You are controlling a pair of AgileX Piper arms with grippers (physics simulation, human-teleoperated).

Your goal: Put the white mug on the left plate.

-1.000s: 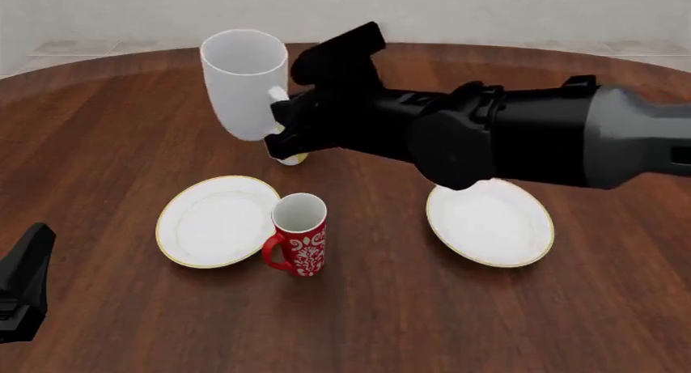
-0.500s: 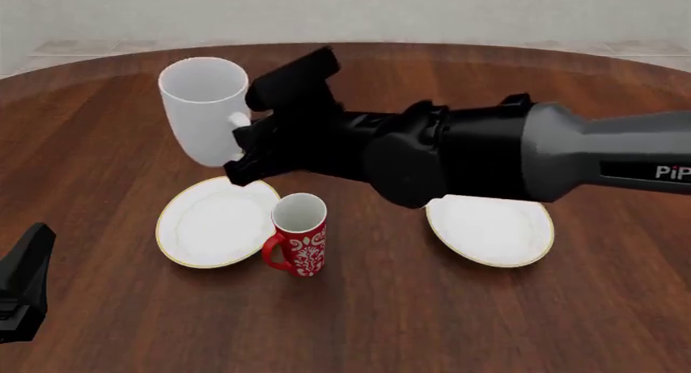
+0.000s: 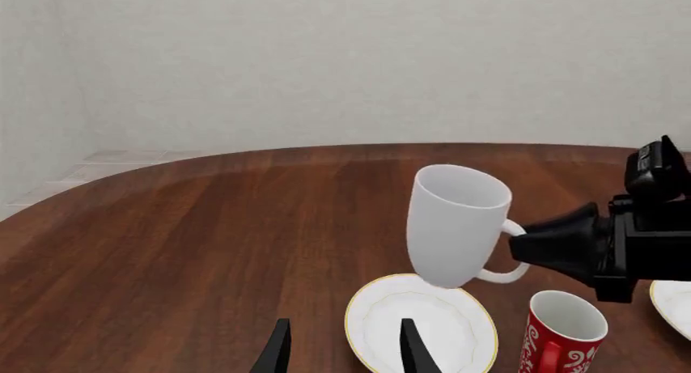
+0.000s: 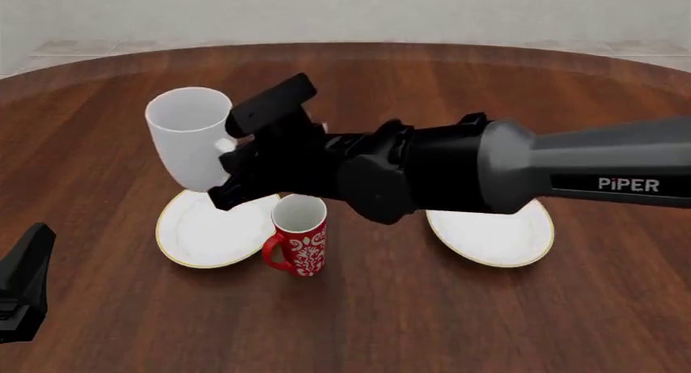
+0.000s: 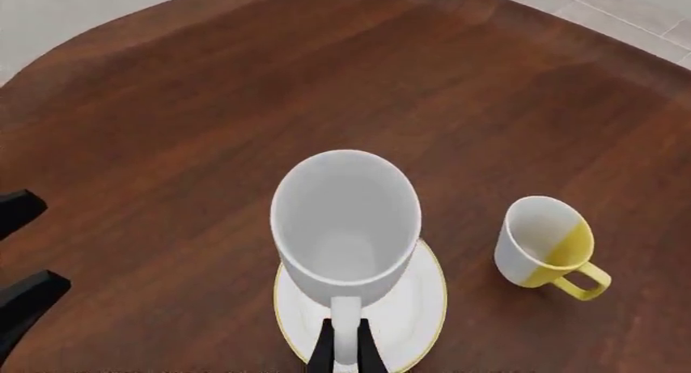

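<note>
My white mug [image 4: 191,138] hangs upright, mouth up, left of frame centre, lifted just above the gold-rimmed left plate [image 4: 200,230].

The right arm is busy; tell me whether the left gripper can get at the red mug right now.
Probably not cleanly: the left gripper sits apart, but the left plate and the right arm's white mug lie between it and the red mug.

small half-white half-yellow mug [image 5: 545,242]: hidden behind the right arm in the front view
right gold-rimmed white plate [image 4: 491,229]: far part covered by the arm
left gripper [image 4: 22,296]: cut off at the edge
</note>
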